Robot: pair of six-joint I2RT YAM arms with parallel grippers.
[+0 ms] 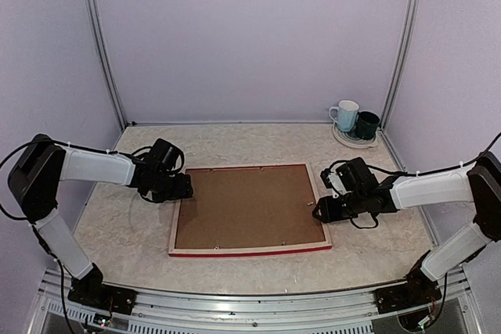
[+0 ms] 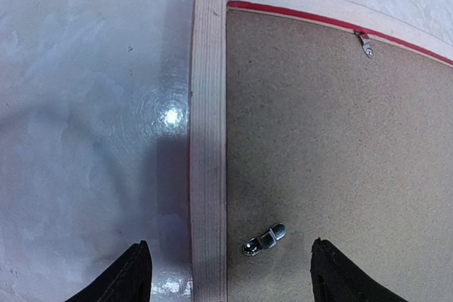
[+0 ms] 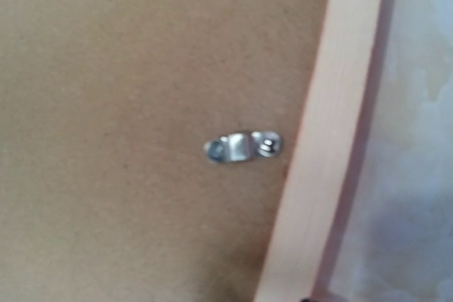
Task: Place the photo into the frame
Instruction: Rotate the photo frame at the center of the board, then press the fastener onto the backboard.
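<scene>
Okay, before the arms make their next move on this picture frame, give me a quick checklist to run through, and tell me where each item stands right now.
1. The frame lies flat, back side up: ok.
2. The backing board is out of the frame: not ok, it sits inside.
3. The metal clips are released: cannot tell.
4. The left end effector is open over the frame's left edge: ok.
5. The right end effector is open: cannot tell.
6. The photo is within sight and reach: not ok, no view shows it.
</scene>
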